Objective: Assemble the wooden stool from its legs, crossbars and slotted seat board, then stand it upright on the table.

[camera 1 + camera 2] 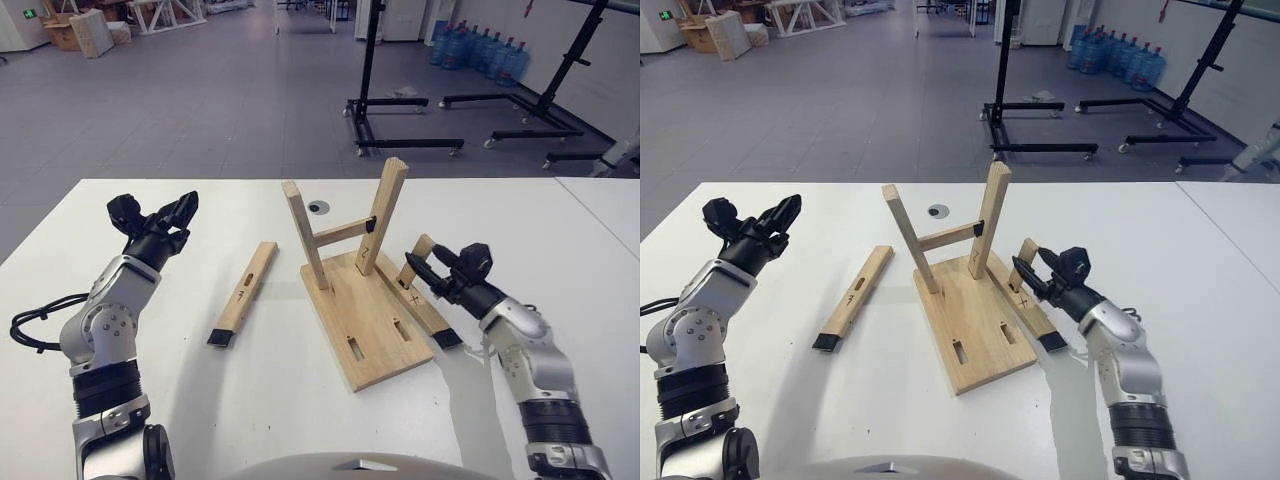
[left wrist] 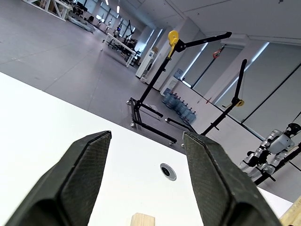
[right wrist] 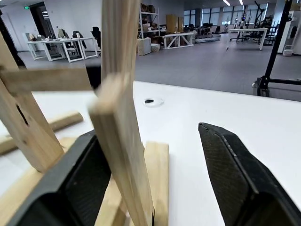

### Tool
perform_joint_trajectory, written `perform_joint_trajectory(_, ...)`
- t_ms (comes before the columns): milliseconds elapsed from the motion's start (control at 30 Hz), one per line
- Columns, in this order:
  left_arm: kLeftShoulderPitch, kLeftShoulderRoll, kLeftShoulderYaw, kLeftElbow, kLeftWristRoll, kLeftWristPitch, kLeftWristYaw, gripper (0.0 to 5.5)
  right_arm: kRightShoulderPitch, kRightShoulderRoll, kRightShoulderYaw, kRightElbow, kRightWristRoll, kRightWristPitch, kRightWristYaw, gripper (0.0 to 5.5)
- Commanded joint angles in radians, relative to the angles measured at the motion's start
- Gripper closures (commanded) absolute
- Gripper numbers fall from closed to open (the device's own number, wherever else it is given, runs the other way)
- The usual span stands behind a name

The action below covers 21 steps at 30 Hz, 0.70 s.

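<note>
Wood stock: pale unfinished timber with through-slots; black caps on the near ends of the two legs lying down.
Seat board (image 1: 345,300): flat at centre of tabletop (image 1: 250,400), presumably underside up so legs drop in from above. Two slots at its near end not yet filled.
Upright legs: first upright leg (image 1: 305,235) and second upright leg (image 1: 383,215) stand at the board's far end, splayed apart, tied by crossbar (image 1: 340,234).
Third leg (image 1: 425,315): lies along the board's right edge, probably staged there to take a rail.
Short stick (image 1: 416,260): looks like the second crossbar. Stands tilted, lower end on the third leg; can't tell if it's seated.
Right pincer (image 1: 428,263): fingers spread either side of the short stick's upper end, one pad just beside it, the other well apart. Not clamped.
Loose leg (image 1: 243,292): flat on the tabletop left of the board, apart from it, slot showing.
Left pincer (image 1: 178,212): raised over the tabletop's left side, part open, empty, clear of the work.
Progress: roughly half built, by my read.
</note>
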Motion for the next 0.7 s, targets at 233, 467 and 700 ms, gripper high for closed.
perform_joint_trajectory(233,0.008,0.037,0.039,-0.002,0.007,-0.005,0.002,2.72,-0.227,-0.057,-0.209,-0.511,0.537,0.389,-0.42,2.43)
perform_joint_trajectory(467,-0.021,0.02,0.011,0.018,0.027,-0.012,0.005,2.72,-0.579,0.156,0.02,-0.446,0.155,0.536,-1.115,2.43)
perform_joint_trajectory(700,-0.019,-0.002,-0.012,0.015,0.035,-0.016,0.008,2.72,-0.56,0.337,0.039,-0.378,-0.068,0.633,-1.319,2.43)
